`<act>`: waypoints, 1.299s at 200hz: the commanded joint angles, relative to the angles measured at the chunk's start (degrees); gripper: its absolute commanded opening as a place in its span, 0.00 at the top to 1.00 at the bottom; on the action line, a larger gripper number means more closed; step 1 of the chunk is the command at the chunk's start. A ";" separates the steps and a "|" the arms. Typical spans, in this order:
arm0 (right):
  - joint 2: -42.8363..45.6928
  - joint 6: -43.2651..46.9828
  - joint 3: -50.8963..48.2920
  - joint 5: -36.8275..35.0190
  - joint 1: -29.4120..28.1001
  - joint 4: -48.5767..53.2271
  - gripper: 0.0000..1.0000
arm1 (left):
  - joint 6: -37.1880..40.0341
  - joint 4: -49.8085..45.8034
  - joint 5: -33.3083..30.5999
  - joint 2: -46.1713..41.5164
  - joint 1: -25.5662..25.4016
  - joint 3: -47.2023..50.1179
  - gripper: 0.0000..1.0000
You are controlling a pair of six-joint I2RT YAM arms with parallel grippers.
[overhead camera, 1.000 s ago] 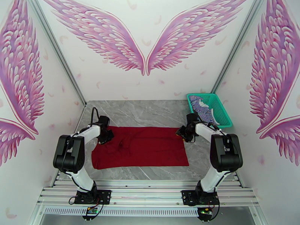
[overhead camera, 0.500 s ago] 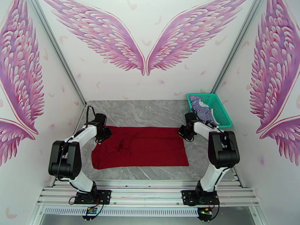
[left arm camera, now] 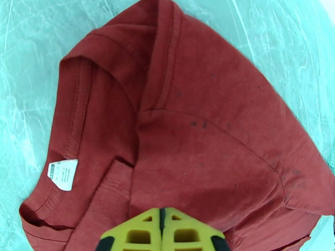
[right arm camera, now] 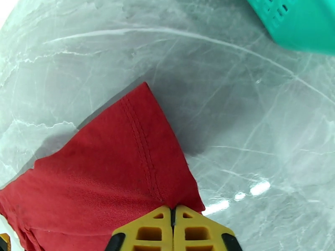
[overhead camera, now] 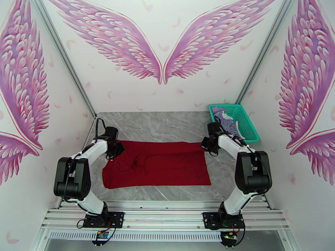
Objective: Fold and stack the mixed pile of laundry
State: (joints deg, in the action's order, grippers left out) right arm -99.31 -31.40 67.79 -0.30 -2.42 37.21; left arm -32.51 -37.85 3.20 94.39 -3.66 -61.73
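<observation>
The dark red T-shirt (overhead camera: 159,164) lies spread flat across the middle of the marble table. My left gripper (overhead camera: 116,149) is at its far left corner, near the collar. In the left wrist view its yellow fingers (left arm camera: 142,235) meet on the red cloth (left arm camera: 209,143), which tents up toward them. My right gripper (overhead camera: 206,145) is at the far right corner. In the right wrist view its fingers (right arm camera: 146,233) pinch the hemmed corner (right arm camera: 142,155), lifted off the table. The blue-and-white striped shirt (overhead camera: 226,121) lies crumpled in the basket.
A teal mesh basket (overhead camera: 250,122) stands at the table's far right corner, its edge also in the right wrist view (right arm camera: 301,21). A white care label (left arm camera: 63,173) shows inside the T-shirt's collar. Bare marble (overhead camera: 159,124) runs behind the T-shirt.
Both grippers have shifted slightly toward the back of the table at the T-shirt's far corners. The left arm's elbow has swung left. The T-shirt's far edge has been drawn a little tauter.
</observation>
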 commanded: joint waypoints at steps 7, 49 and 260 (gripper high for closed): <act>-0.18 0.86 -1.39 -1.25 -0.77 1.30 0.52 | 2.17 -3.26 0.31 -2.44 -0.25 0.39 0.89; -0.37 0.55 -1.87 -1.38 -1.27 0.55 0.49 | 2.45 -3.48 1.98 -3.24 -1.08 3.95 0.66; -1.64 0.43 -0.60 -0.69 -1.98 1.02 0.49 | 0.29 -6.32 -2.36 -3.94 -3.44 1.46 1.00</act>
State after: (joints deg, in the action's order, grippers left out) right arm -100.88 -31.00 66.52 -0.47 -3.92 37.60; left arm -33.98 -40.03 3.14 94.85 -6.90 -56.99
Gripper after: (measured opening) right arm 0.510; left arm 0.068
